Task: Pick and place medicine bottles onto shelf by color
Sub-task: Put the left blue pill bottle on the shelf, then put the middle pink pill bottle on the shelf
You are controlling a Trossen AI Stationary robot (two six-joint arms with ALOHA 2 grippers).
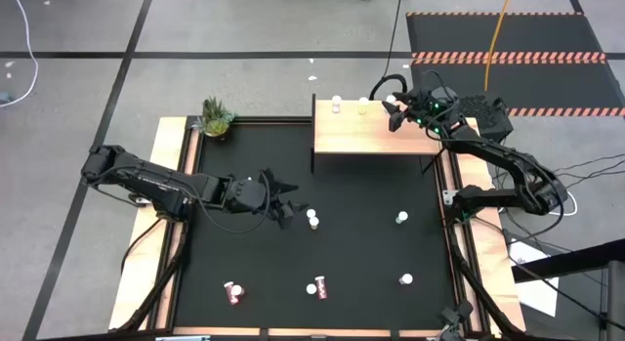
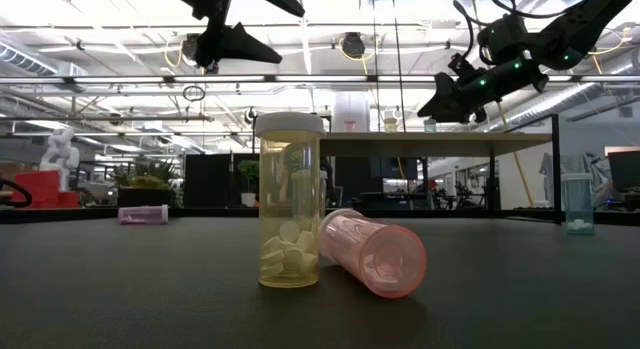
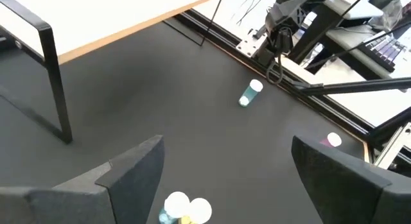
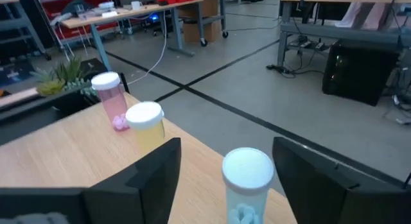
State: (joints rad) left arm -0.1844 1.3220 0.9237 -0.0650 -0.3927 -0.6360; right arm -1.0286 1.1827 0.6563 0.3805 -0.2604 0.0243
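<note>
Medicine bottles sit in two places: three stand upright on the shelf (image 1: 376, 136) at its far edge, a pink one (image 4: 113, 101), a yellow one (image 4: 147, 125) and a teal one (image 4: 246, 185); the others are scattered over the black worktop (image 1: 361, 253). The right gripper (image 1: 395, 114) hovers over the shelf's far right corner with its jaws open on either side of the teal bottle, not touching it. The left gripper (image 1: 286, 199) hangs above the middle of the worktop, jaws spread wide and empty, just above two bottles standing together (image 1: 312, 220). Near the front edge a yellow bottle (image 2: 290, 199) stands beside a pink one lying on its side (image 2: 372, 251).
</note>
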